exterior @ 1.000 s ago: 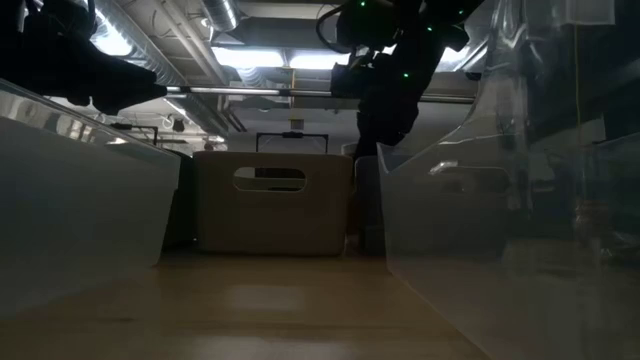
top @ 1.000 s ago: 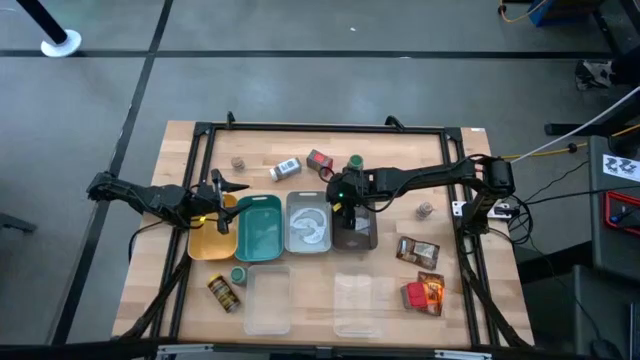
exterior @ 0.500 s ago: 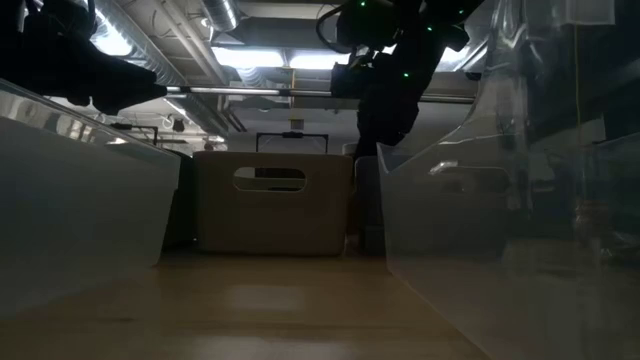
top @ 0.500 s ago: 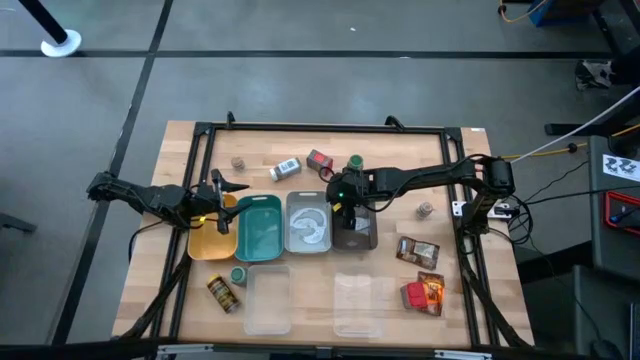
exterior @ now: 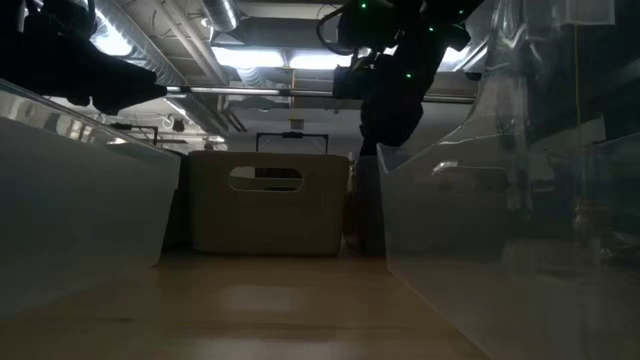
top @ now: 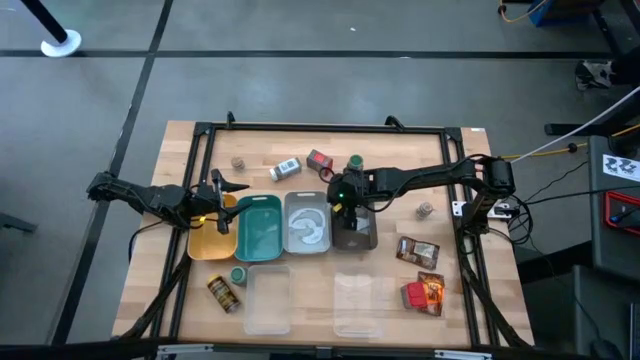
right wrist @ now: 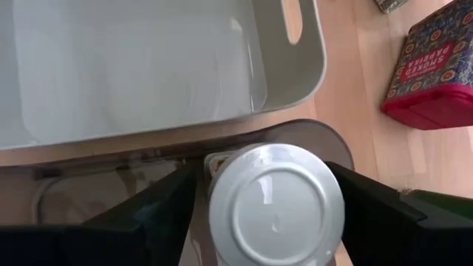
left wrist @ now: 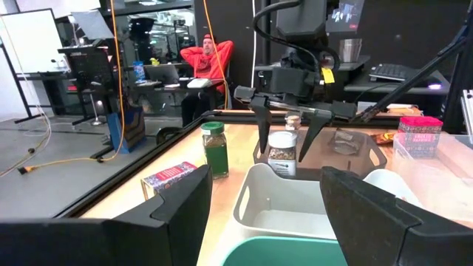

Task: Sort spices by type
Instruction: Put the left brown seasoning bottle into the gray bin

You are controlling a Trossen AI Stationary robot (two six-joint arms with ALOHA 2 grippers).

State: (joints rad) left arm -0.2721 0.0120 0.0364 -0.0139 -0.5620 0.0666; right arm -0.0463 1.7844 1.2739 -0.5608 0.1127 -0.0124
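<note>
A white-capped jar (left wrist: pixel 282 153) stands upright on its base in the far end of the dark grey tray (top: pixel 360 236). My right gripper (left wrist: pixel 284 140) hangs over it, slanting down, open, with one finger on either side of the cap (right wrist: pixel 275 204) and a narrow gap at each. In the high view this gripper (top: pixel 343 203) hides the jar. My left gripper (top: pixel 222 188) waits open and level above the far end of the yellow tray (top: pixel 210 243). Other spices lie about the table: a green-capped jar (top: pixel 355 162), a red box (top: pixel 320 160) and pouches (top: pixel 417 250).
The teal tray (top: pixel 260 230) and light grey tray (top: pixel 308 222) sit between the yellow and dark trays. Two clear trays (top: pixel 268 300) (top: pixel 360 305) lie near the front edge. More jars (top: pixel 222 292) (top: pixel 238 274) (top: pixel 240 161) (top: pixel 425 209) stand loose. A black frame (top: pixel 330 128) rings the table.
My right gripper has stayed in place over the dark grey tray. In the low view its dark outline is a little broader than before, the fingers spread wider.
</note>
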